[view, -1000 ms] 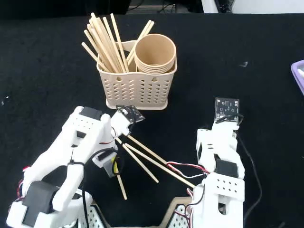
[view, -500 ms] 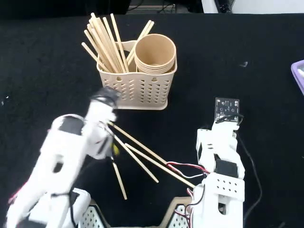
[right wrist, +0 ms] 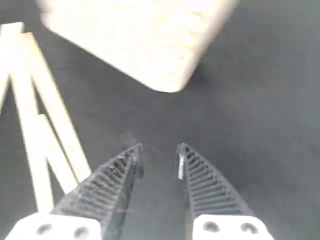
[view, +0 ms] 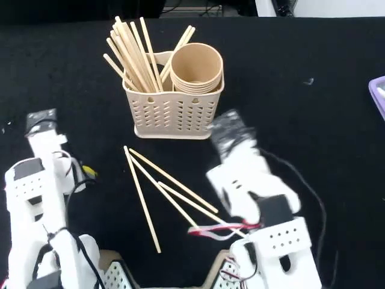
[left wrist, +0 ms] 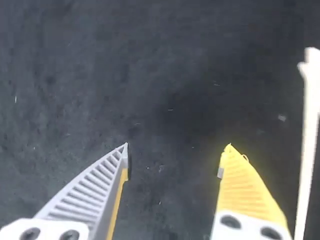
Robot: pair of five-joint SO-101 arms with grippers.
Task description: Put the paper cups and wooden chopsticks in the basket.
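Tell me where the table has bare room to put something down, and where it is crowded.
The table is bare right of the basket, as far as the purple object at its edge, and left of the basket, past the left arm. It is crowded in front of the basket: loose chopsticks lie there, between the left arm and the right arm.

Bright, even light is falling from above onto the black bench (view: pixel 313 54), which is soaking most of it up. The pale basket (view: pixel 174 111) and paper cups (view: pixel 197 63) are showing clear beige and tan and casting only faint shadows. The right arm (view: pixel 240 168) is showing smeared, its upper end most of all. In the right wrist view the basket is blurring into a blown-out white mass above a soft shadow, and the chopsticks (right wrist: pixel 30 125) are streaking. Around the left end effector (left wrist: pixel 175 150) the bench is looking dim and grainy, with a darker patch beyond the tips.
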